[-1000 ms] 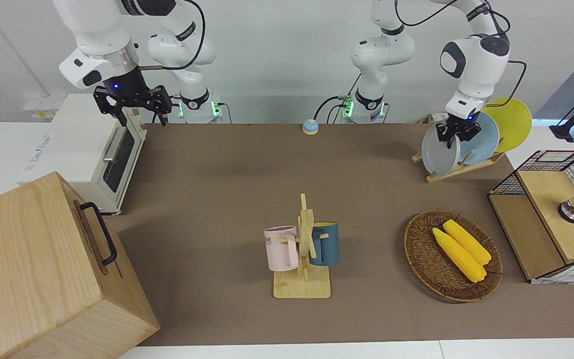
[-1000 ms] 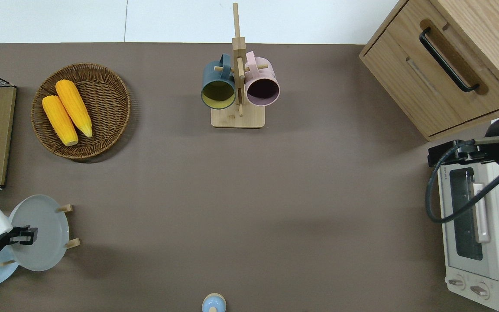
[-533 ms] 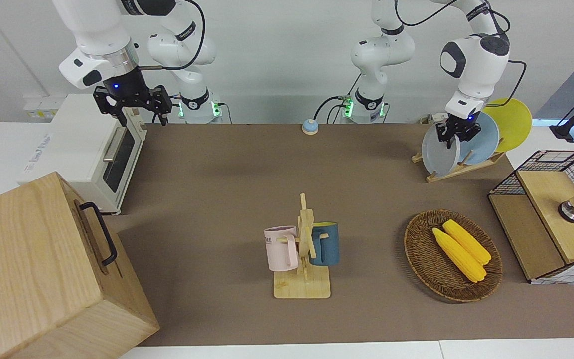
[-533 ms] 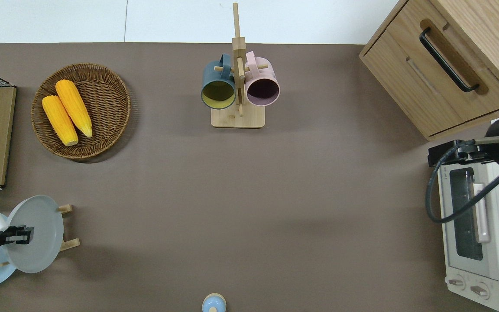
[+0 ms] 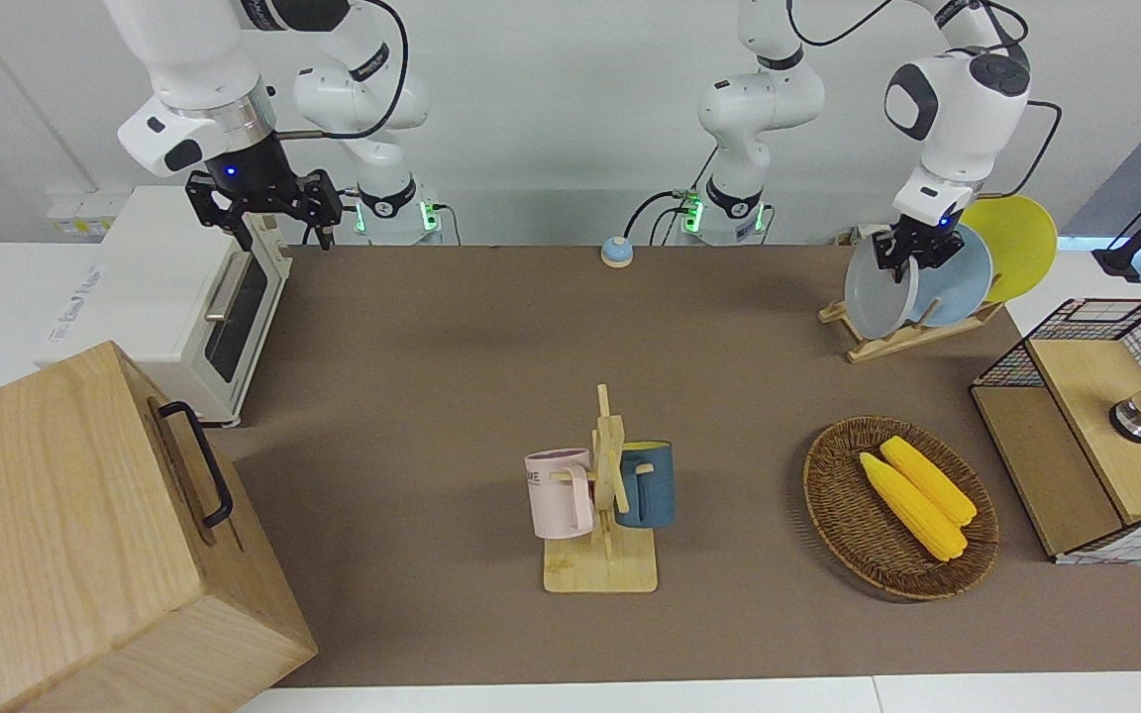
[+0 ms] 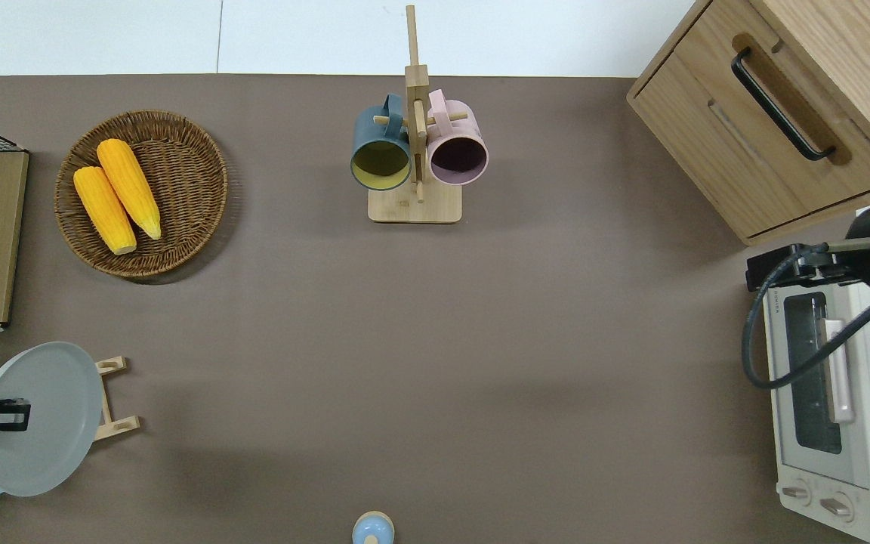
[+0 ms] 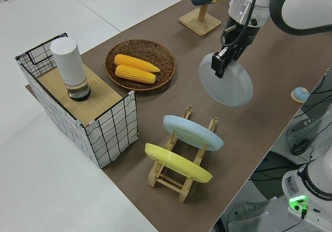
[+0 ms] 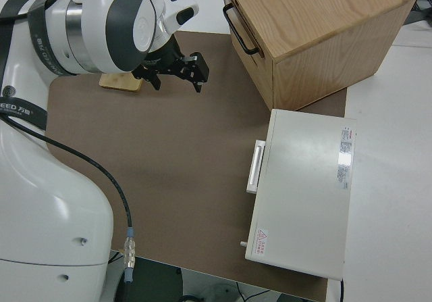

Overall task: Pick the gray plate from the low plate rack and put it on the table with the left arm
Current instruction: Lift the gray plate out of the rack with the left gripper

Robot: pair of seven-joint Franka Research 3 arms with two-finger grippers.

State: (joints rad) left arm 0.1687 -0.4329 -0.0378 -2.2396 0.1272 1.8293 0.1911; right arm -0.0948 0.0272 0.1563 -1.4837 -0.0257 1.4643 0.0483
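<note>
Left gripper [image 7: 222, 64] fingers clamped on gray plate [image 7: 231, 84], clear above low plate rack [image 7: 179, 175]

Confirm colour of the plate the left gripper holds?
Pale gray plate, clearest in the left side view.

The left gripper [image 7: 220, 65] hangs in the air, its fingers closed tight. The right arm is parked.

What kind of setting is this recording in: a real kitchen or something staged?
Most likely a lab tabletop staged as a kitchen: two arms are mounted at a brown table holding a toaster oven, a mug stand and a low plate rack, against bare white walls.
</note>
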